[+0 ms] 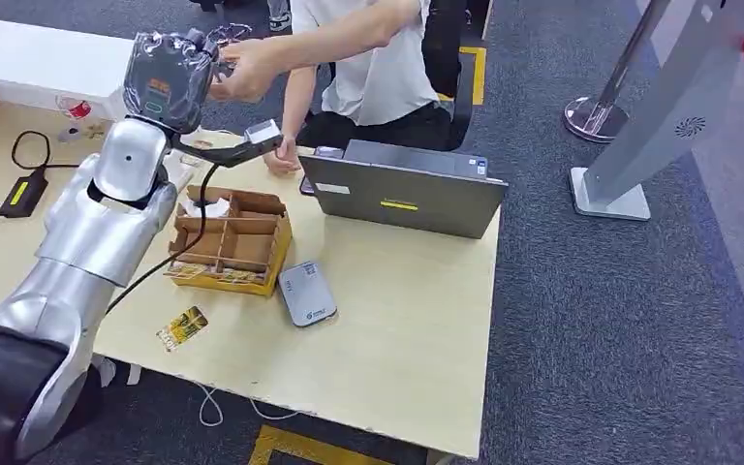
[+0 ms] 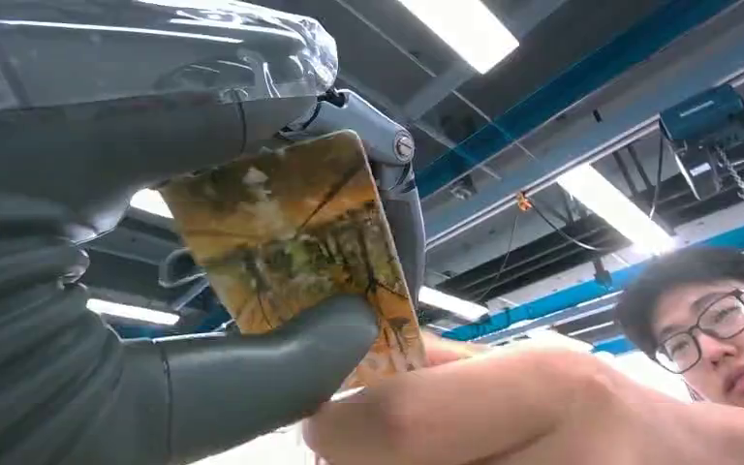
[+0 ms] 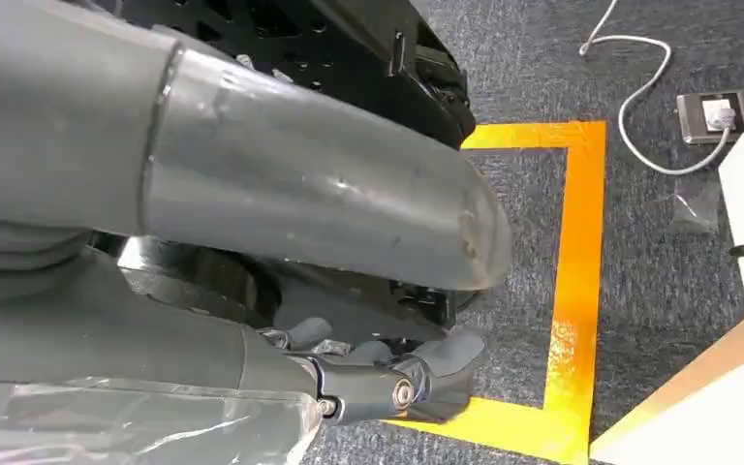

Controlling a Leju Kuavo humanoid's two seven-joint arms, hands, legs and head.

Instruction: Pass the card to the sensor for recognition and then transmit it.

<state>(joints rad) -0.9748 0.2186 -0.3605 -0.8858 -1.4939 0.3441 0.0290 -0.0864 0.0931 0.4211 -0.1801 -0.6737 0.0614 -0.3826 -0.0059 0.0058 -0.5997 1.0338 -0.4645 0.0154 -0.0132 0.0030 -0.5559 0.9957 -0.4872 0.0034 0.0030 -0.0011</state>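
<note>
My left hand (image 1: 170, 77) is raised high over the table's back left, toward a seated person. In the left wrist view this hand (image 2: 136, 291) pinches a yellow-brown picture card (image 2: 291, 242) between the thumb and the fingers. The person's hand (image 2: 465, 407) touches the card's far end; in the head view that person's hand (image 1: 247, 70) meets my fingers. A grey card sensor (image 1: 307, 293) lies flat on the table, well below and right of the raised hand. My right hand (image 3: 281, 213) hangs over the floor with nothing in it, thumb apart from the fingers.
A wooden compartment box (image 1: 228, 242) stands left of the sensor, and a second card (image 1: 182, 327) lies near the table's front edge. An open grey laptop (image 1: 402, 189) sits at the back. A black power adapter (image 1: 21, 194) with cable lies far left. A grey stand (image 1: 659, 107) rises right of the table.
</note>
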